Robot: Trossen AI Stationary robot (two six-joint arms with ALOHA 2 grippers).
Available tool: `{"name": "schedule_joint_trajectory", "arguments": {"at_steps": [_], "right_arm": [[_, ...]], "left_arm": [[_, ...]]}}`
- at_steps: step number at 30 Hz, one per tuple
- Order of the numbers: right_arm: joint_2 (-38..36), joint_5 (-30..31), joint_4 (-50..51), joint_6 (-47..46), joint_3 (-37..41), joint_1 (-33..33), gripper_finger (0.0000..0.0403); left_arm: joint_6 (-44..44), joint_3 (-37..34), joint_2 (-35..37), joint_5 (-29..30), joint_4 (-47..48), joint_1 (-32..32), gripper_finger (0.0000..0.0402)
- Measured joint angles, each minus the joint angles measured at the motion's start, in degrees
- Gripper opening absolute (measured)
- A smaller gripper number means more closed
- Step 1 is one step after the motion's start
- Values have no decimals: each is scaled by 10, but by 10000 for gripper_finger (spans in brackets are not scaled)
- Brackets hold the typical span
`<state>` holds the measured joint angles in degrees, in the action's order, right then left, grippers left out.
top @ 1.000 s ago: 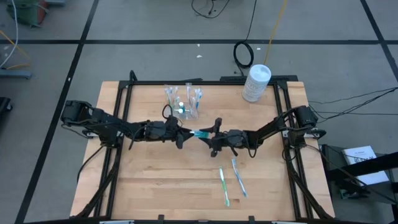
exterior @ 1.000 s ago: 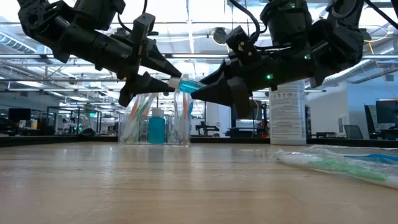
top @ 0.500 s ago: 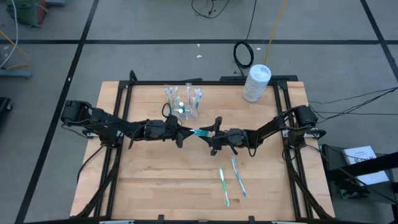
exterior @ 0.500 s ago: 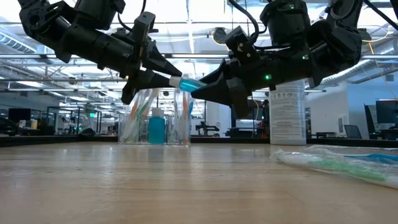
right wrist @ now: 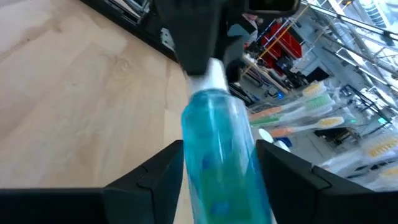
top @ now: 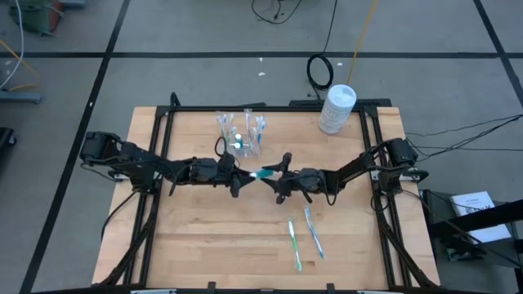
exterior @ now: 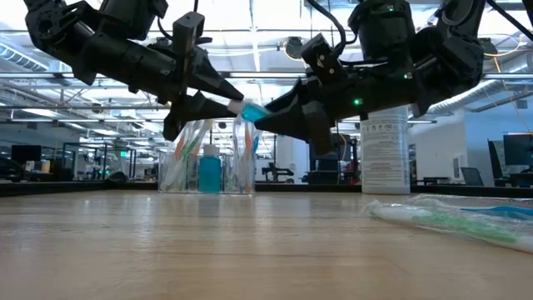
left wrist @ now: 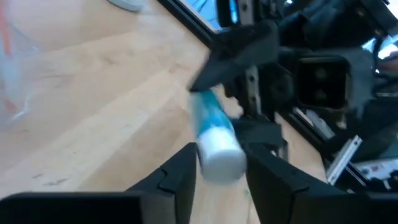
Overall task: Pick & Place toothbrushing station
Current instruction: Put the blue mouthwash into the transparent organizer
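The toothbrushing station [top: 242, 135] stands just behind the left gripper [top: 244, 175], already stocked with brushes. A small blue bottle [top: 265, 174] is held in mid-air between both grippers: its white cap is clamped by the left, its body flanked by the right gripper [top: 270, 179]. Two toothbrushes [top: 304, 237] lie unplaced, well in front of the right gripper.

Grey floor [top: 163, 33] marked with dark tape lines [top: 106, 61]; cables [top: 323, 69] trail across it (ceiling lit overhead).
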<state>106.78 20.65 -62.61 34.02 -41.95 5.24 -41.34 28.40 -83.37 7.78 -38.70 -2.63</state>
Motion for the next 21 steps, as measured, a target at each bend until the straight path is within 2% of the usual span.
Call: {"name": "schedule_joint_trajectory", "arguments": {"at_steps": [5, 9, 21], "right_arm": [[0, 1, 0, 8, 0, 0, 156], [0, 1, 1, 9, 0, 0, 129], [0, 1, -1, 10, 0, -1, 119]], "left_arm": [[6, 0, 0, 4, -11, 4, 165], [4, 0, 0, 7, -17, 13, 166], [9, 0, 0, -2, -16, 13, 139]]}}
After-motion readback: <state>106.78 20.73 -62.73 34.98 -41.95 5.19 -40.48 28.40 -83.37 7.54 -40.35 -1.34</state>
